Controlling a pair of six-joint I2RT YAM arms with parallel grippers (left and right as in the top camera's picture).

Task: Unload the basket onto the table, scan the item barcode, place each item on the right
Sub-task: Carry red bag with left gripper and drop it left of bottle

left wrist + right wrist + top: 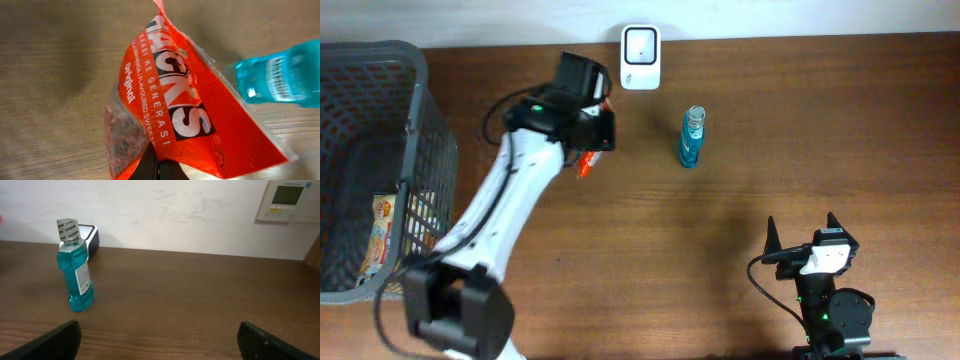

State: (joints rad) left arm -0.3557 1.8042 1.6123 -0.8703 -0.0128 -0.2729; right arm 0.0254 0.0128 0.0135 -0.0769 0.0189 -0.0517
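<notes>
Grey mesh basket (424, 110) left of the scanner (641, 45) held perhaps one packet (382, 235). Left gripper (157, 168) pinched an orange snack bag (185, 100) beside the scanner; right gripper (801, 228) gaped wide.

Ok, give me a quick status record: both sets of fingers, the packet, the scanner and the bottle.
left fingers: shut on the orange snack packet
right fingers: open, holding nothing
scanner: white, just beyond the held packet
mouthwash bottle: blue, upright, to the right of the packet
basket: far left, a packaged item inside
barcode: not visible in any view
</notes>
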